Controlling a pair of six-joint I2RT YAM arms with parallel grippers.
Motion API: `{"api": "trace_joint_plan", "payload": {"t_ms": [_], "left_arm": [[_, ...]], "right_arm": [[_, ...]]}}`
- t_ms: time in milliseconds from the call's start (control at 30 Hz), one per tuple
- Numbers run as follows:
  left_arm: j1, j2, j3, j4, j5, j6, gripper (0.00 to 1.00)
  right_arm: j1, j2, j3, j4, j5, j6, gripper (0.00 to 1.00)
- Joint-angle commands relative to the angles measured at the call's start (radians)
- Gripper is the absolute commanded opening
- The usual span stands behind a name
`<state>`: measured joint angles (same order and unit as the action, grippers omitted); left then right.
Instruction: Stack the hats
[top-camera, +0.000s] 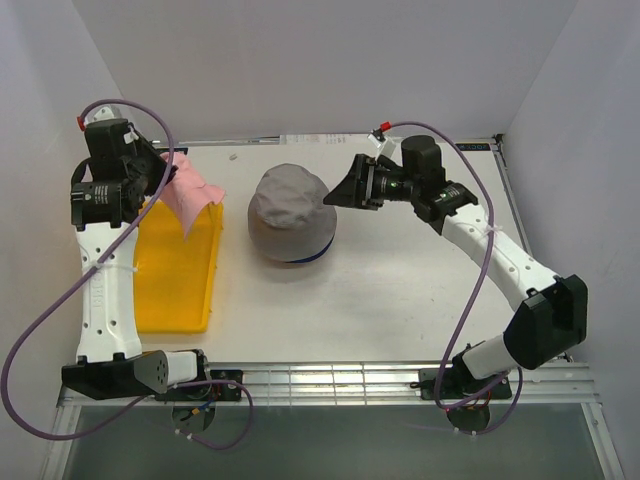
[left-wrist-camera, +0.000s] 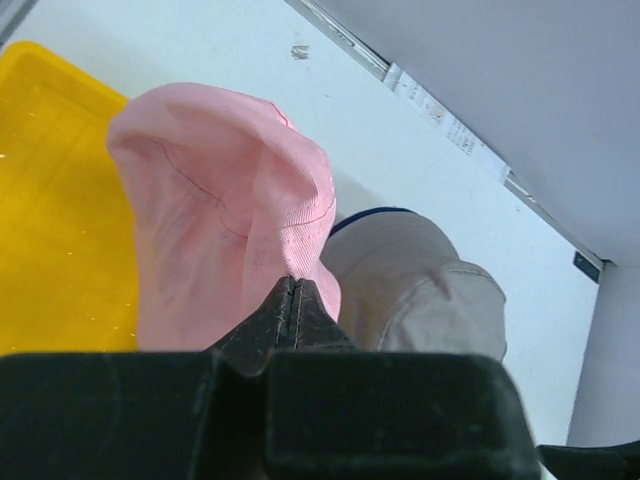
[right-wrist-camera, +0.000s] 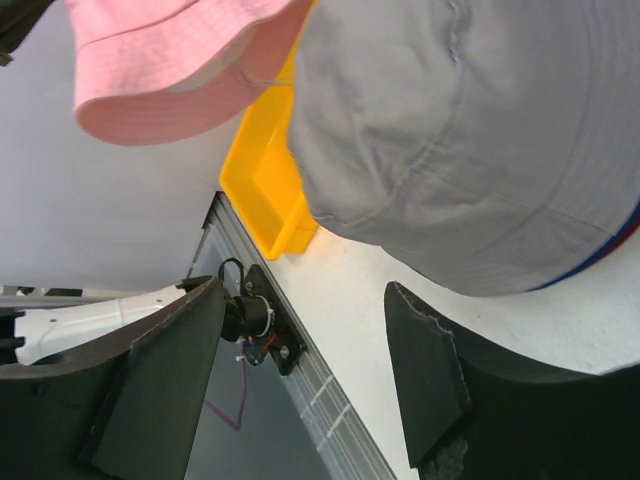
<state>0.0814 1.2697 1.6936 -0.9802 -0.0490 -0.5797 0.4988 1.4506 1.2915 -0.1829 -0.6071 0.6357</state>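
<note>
**A:** Two hats show from the top camera. The dome-shaped grey hat of soft fabric (top-camera: 288, 208) sits crown up near the middle of the flat white table (top-camera: 380, 290). A navy blue strip (top-camera: 312, 258) peeks from under its near brim; I cannot tell what it belongs to.

**B:** And the other one?

**A:** The light pink hat of soft fabric (top-camera: 195, 192) hangs from the left gripper (top-camera: 163, 172). It is over the far end of the shallow yellow tray of plastic (top-camera: 175, 280), just left of the grey hat and apart from it.

**B:** What does the left wrist camera give?

**A:** The fingers are pressed together on a fold of the pink hat, which droops away from them. The yellow tray lies behind it on the left and the grey hat on the right.

**B:** And the right gripper (top-camera: 343, 188)?

**A:** From above it points at the grey hat's right side, very near the brim. Its wrist camera shows both fingers spread wide with nothing between them. The grey hat fills the upper right, with the navy blue strip along its lower edge. The pink hat is at the upper left, and a corner of the yellow tray shows between the two hats.
</note>
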Motion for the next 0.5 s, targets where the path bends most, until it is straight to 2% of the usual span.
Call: {"api": "trace_joint_plan", "payload": {"t_ms": [0, 467], "left_arm": [[0.003, 0.02, 0.041, 0.038, 0.109, -0.051, 0.0], [-0.002, 0.131, 0.13, 0.201, 0.241, -0.227, 0.0]], "right_arm": [[0.017, 0.034, 0.089, 0.026, -0.029, 0.062, 0.71], [0.043, 0.235, 0.279, 0.137, -0.059, 0.268, 0.75]]}}
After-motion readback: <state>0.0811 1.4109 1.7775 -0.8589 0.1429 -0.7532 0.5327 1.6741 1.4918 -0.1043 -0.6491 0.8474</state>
